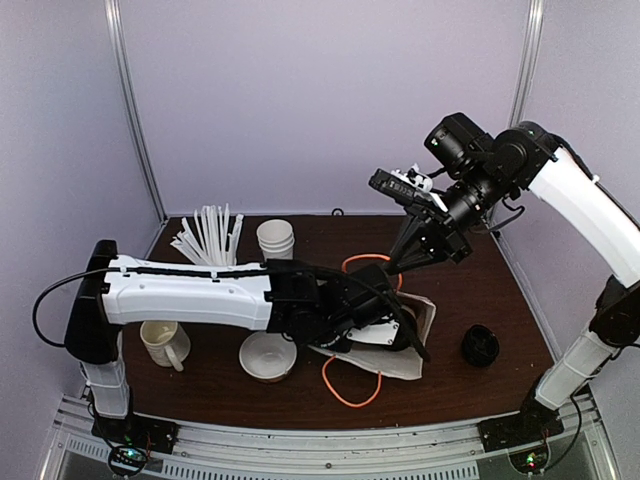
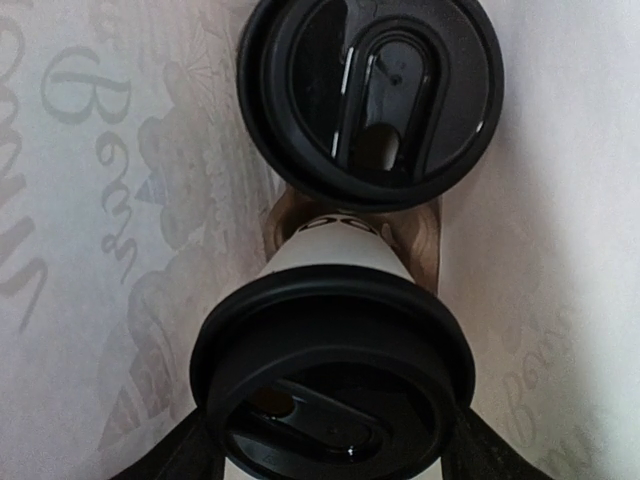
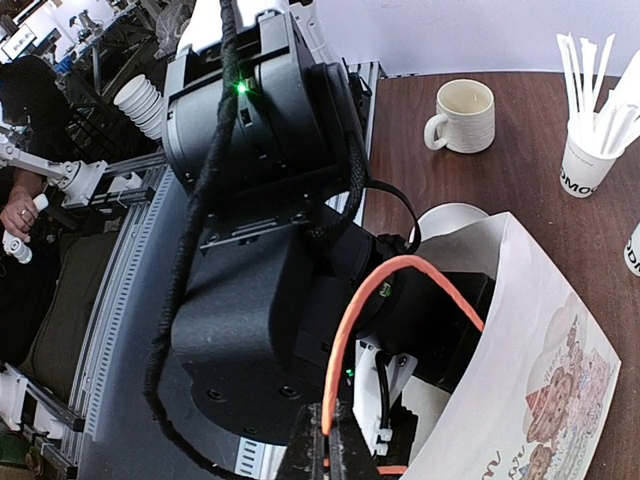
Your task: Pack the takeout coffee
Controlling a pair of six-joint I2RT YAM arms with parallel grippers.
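Two takeout coffee cups with black lids show in the left wrist view inside a white printed paper bag point(image 2: 90, 200). The far cup point(image 2: 370, 100) stands deeper in the bag. The near cup point(image 2: 335, 260) sits between my left gripper's point(image 2: 335, 445) dark fingers point(image 2: 170, 455), which are shut on it. In the top view my left gripper point(image 1: 400, 325) reaches into the bag point(image 1: 395, 358). My right gripper point(image 1: 400, 262) is shut on the bag's orange cord handle point(image 1: 365, 262) and holds it up, which also shows in the right wrist view point(image 3: 335, 450) with the handle point(image 3: 350, 330).
A white handled mug point(image 1: 163, 343) and a white bowl-like cup point(image 1: 267, 356) sit at the front left. A cup of white straws point(image 1: 210, 240) and a stack of lidless cups point(image 1: 276, 238) stand at the back. A loose black lid point(image 1: 480, 346) lies at the right.
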